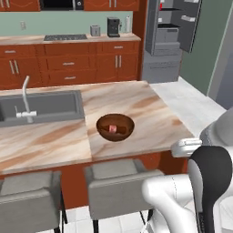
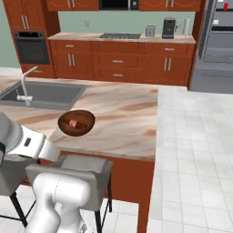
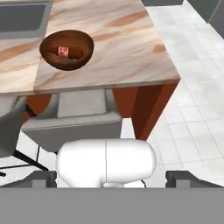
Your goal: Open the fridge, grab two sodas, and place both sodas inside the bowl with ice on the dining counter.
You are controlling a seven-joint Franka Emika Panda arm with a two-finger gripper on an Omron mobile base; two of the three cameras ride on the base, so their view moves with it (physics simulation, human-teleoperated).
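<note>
Left base view: the dark-brown bowl (image 1: 115, 127) sits on the dining counter (image 1: 150, 113), just right of the grey sink (image 1: 41, 107), and holds one brown soda bottle with a red label lying on its side; no writing is legible on it. In the hand view the bottle's red label shows inside the bowl (image 3: 66, 49). Beyond, the fridge (image 1: 170, 36) stands open, white door bins showing. The gripper is parted. Grey stools (image 1: 116, 182) line the counter's near edge.
</note>
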